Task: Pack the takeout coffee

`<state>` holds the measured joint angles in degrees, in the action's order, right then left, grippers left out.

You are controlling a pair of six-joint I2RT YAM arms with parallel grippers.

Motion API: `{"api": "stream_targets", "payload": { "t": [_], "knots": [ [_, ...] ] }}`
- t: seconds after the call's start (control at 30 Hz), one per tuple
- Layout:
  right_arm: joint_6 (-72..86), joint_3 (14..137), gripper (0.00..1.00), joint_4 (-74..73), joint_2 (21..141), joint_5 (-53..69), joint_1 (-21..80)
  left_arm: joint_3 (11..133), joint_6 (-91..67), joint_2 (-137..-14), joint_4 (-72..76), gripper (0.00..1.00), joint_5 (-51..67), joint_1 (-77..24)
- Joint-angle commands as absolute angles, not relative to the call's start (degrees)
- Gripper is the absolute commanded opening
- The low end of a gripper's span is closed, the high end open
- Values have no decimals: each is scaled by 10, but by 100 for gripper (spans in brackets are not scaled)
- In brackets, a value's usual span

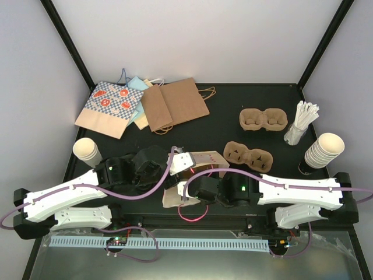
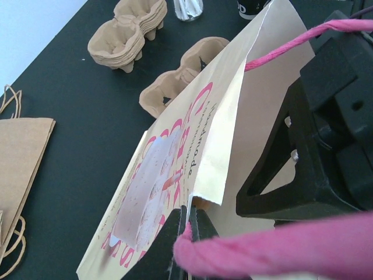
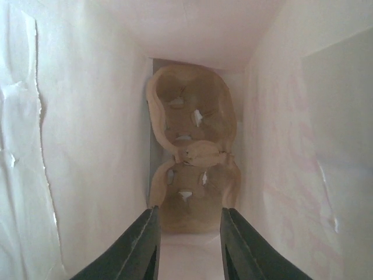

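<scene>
Left jaws clenched on paper bag (image 2: 215, 134) rim — holds mouth open. Right jaws released inside, cup carrier (image 3: 192, 116) just ahead — likely seated as drink base.

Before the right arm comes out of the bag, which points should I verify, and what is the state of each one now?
1. Cup carrier sits against the bottom of the paper bag: ok.
2. Right gripper free of the carrier, jaws apart with nothing between them: ok.
3. Left gripper shut on the edge of the bag's mouth, beside the pink handle: ok.
4. Coffee in the carrier: not ok, both wells are empty.
5. Capped cups ready to pack: cannot tell; only lidless cup stacks show.
</scene>
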<state>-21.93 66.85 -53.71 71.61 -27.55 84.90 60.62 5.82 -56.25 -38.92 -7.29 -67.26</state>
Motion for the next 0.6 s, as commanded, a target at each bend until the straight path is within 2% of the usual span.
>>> {"api": "stream_targets", "payload": {
  "t": [0.0, 0.13, 0.57],
  "knots": [
    [-236, 696, 29, -500, 707, -290, 851, 621, 65, -569, -395, 2, -78, -676],
    [-261, 684, 2, -474, 718, -311, 850, 623, 63, -568, -393, 2, -77, -676],
    [-310, 628, 1, -385, 764, -330, 823, 623, 54, -556, -384, 2, -79, -676]
  ]
}}
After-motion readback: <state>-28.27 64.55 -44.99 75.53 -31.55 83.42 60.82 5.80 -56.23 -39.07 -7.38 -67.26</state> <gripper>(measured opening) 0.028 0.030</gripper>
